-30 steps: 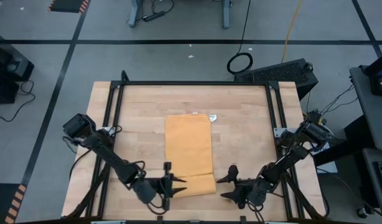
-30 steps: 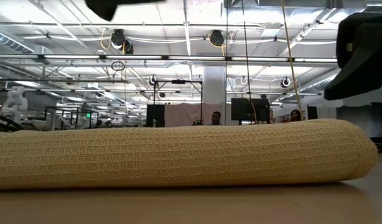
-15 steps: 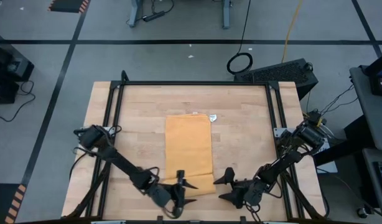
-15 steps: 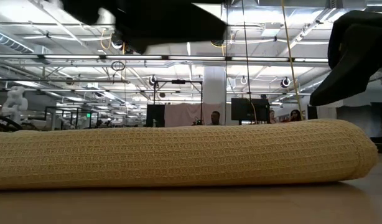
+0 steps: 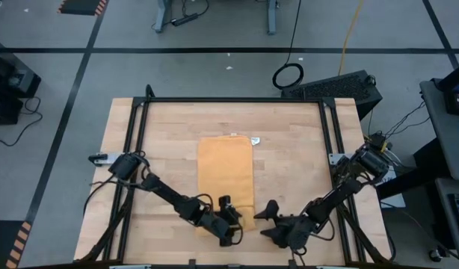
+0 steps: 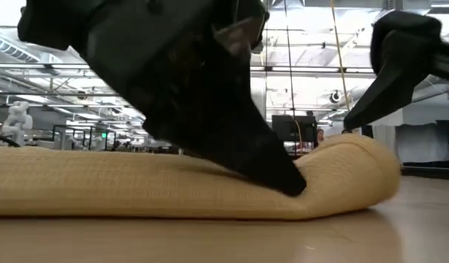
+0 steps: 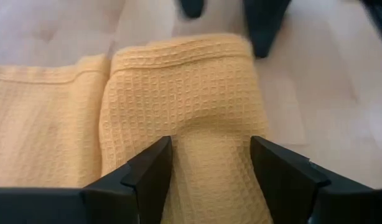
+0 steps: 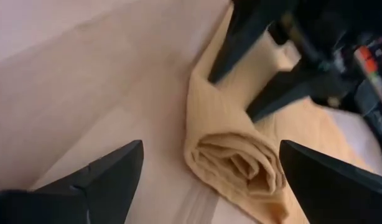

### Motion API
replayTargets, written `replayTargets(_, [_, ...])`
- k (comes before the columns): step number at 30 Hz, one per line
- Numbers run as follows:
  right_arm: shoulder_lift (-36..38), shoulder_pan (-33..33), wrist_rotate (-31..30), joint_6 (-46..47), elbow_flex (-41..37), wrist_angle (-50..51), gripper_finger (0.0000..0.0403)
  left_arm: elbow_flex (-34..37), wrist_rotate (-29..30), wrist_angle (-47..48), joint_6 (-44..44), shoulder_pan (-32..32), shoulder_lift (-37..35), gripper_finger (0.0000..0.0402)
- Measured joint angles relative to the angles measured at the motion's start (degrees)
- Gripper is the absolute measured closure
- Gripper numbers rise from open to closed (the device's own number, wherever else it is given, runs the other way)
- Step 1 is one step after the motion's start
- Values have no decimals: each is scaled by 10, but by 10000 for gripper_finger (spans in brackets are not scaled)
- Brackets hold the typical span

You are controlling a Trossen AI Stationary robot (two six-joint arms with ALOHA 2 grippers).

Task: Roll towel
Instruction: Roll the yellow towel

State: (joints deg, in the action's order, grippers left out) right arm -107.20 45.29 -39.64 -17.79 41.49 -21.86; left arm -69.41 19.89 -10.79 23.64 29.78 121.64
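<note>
The mustard-yellow towel [image 5: 226, 168] lies flat along the middle of the table, and its near end is rolled into a thick roll [image 5: 231, 222] that lies across the table. A small white tag [image 5: 256, 140] shows at its far right corner. My left gripper [image 5: 233, 220] is open and down over the roll; it also shows in the left wrist view [image 7: 209, 168]. My right gripper [image 5: 261, 224] is wide open just off the roll's right end, whose spiral [image 8: 241, 162] shows ahead of its fingers [image 8: 110, 174], apart from them. My left gripper straddles the roll near its right end [image 7: 206, 124], one open finger on the near side and one on the far side. It comes slanting down from the table's left, along the roll. The near finger's tip dents the roll's surface [image 6: 294, 191]. The roll lies on the table.
A black frame [image 5: 229, 99] runs round the wooden tabletop. Bare wood [image 5: 304, 164] lies on either side of the towel. The two grippers stand close together at the near edge.
My left gripper has swung from left of the roll toward the table's right and come down over the roll. The roll is dented under it, and its right end has shifted a little leftward. My right gripper has edged toward the roll's right end.
</note>
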Motion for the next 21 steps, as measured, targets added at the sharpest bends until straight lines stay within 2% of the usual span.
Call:
replayTargets(4, [0,-13,14,22,9,39,44,0,-4,-3,0,0,-1,178])
replayTargets(12, [-1,-28,17,-37,8,20,50,0,-6,-3,-4,0,-1,178])
replayTargets(17, [-1,-49,52,-38,7,20,50,0,-8,-5,-4,0,-1,178])
replayTargets(21, [-1,-58,56,-34,6,11,51,0,-9,-6,-4,0,-1,178])
